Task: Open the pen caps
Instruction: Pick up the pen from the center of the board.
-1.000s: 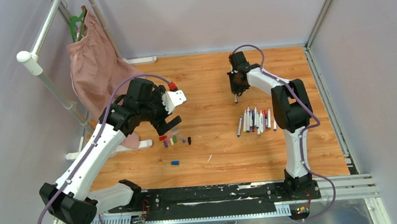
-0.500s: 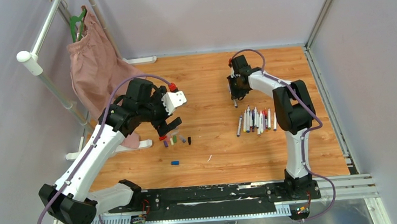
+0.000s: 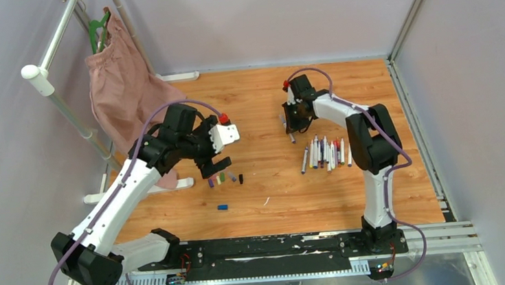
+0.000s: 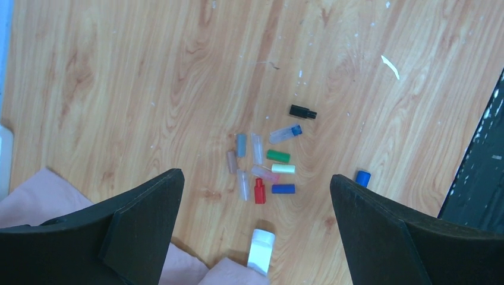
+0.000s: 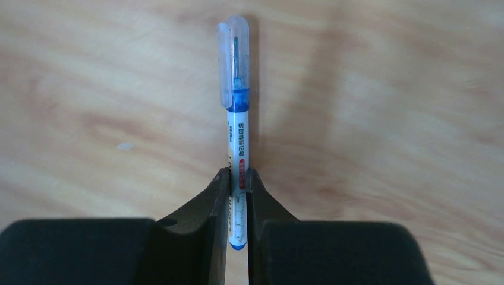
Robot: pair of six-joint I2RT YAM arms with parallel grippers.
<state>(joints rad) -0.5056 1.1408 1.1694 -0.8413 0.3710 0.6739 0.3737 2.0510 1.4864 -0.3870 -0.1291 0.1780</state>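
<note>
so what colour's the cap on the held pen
Clear cap, blue at its base; best in the right wrist view.

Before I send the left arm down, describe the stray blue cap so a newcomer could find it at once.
On the wooden table, find the cluster of pen caps below the open left gripper. The blue cap lies alone, toward the table's near edge from that cluster. Its neighbours crowd together; this bright blue one touches nothing.

On the table (image 3: 260, 100), the pen caps (image 4: 278, 156) lie clustered left of centre, directly beneath the left gripper (image 3: 214, 165). A row of pens (image 3: 325, 153) lies to their right; behind it, a single pen (image 5: 238, 148) sits pinched in the right gripper (image 5: 238, 175).
</note>
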